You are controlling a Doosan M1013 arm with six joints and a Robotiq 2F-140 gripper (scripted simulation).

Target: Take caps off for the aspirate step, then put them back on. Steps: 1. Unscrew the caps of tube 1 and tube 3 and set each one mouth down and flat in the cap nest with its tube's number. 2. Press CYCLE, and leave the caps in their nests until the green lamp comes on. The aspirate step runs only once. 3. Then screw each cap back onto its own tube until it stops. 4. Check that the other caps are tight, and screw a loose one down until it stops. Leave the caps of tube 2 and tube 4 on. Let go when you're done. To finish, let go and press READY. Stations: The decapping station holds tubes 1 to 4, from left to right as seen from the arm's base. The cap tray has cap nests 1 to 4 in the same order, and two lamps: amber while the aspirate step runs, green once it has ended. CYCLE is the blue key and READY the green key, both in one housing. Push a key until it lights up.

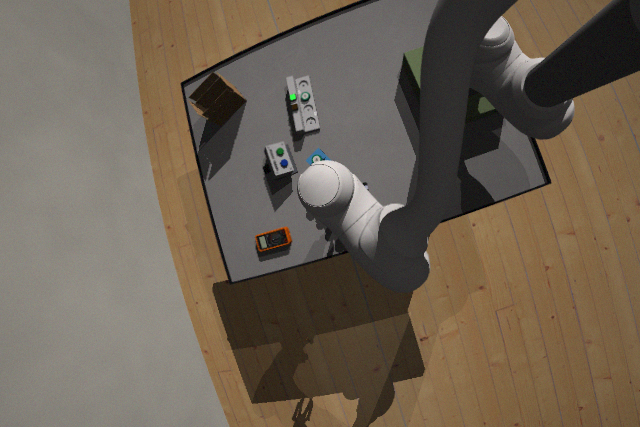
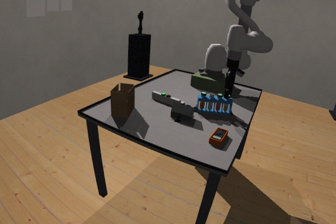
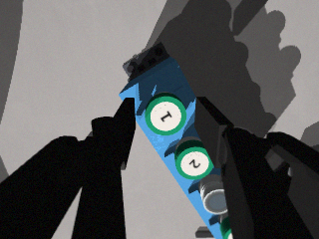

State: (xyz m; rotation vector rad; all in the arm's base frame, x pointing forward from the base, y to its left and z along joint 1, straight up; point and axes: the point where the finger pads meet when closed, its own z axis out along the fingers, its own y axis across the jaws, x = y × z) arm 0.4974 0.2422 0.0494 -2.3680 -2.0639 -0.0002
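The blue decapping rack [image 3: 171, 144] holds green caps 1 [image 3: 165, 116] and 2 [image 3: 193, 162] on their tubes. Tube 3 [image 3: 215, 199] stands open with a grey mouth. My gripper [image 3: 164, 112] is open and straddles cap 1, with a small gap on each side. In the side view it [image 2: 228, 95] hangs upright over the rack's right end. On the cap tray [image 1: 302, 103] the green lamp [image 1: 292, 97] is lit. One green cap [image 1: 305, 97] lies in the second nest from the far end. The key housing [image 1: 279, 158] carries the green key [image 1: 280, 151] and the blue key [image 1: 283, 164].
An orange multimeter [image 2: 218, 136] lies near the table's front edge. An open cardboard box [image 2: 122, 103] stands at the left. The arm's green pedestal [image 2: 207, 80] is behind the rack. My arm hides most of the rack in the overhead view.
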